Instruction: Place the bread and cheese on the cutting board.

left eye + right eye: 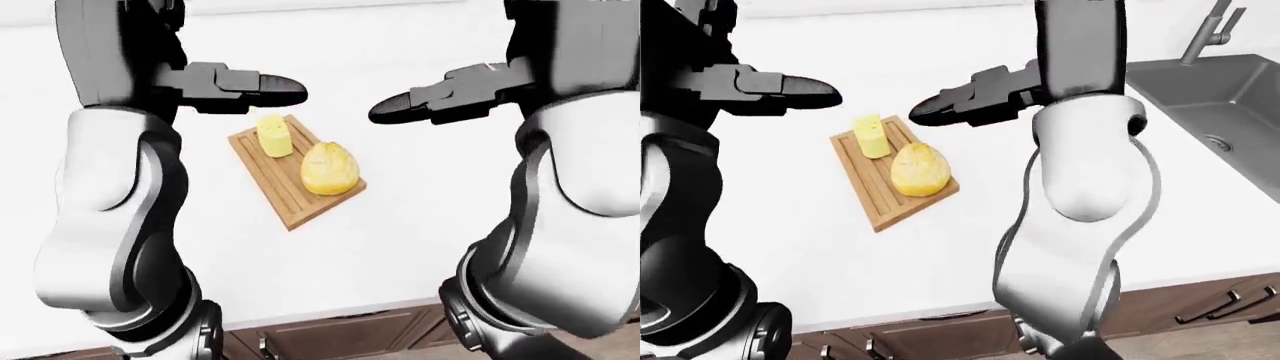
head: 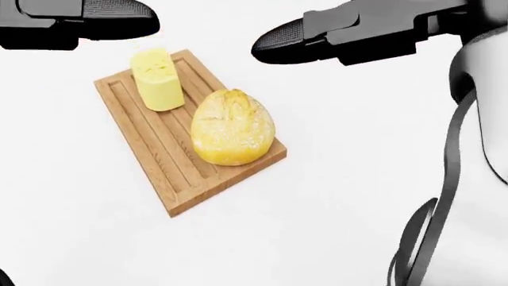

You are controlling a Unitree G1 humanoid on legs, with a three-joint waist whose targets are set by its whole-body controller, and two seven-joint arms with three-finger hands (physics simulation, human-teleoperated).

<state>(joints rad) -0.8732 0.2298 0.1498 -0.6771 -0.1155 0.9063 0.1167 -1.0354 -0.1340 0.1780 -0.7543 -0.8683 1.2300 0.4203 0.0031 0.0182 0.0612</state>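
Note:
A wooden cutting board [image 2: 155, 155] lies slanted on the white counter. A pale yellow block of cheese [image 2: 158, 80] stands upright on its upper end. A round golden bread loaf [image 2: 231, 127] rests on its right edge, just below the cheese. My left hand [image 2: 103, 16] hovers above the cheese with fingers straight and open, holding nothing. My right hand [image 2: 293, 37] hangs above and to the right of the bread, also open and empty. Both hands are raised clear of the board.
A grey sink [image 1: 1210, 97] with a faucet [image 1: 1202, 30] sits at the right in the right-eye view. The counter's near edge and brown cabinet drawers [image 1: 1200, 307] run along the bottom. White counter surrounds the board.

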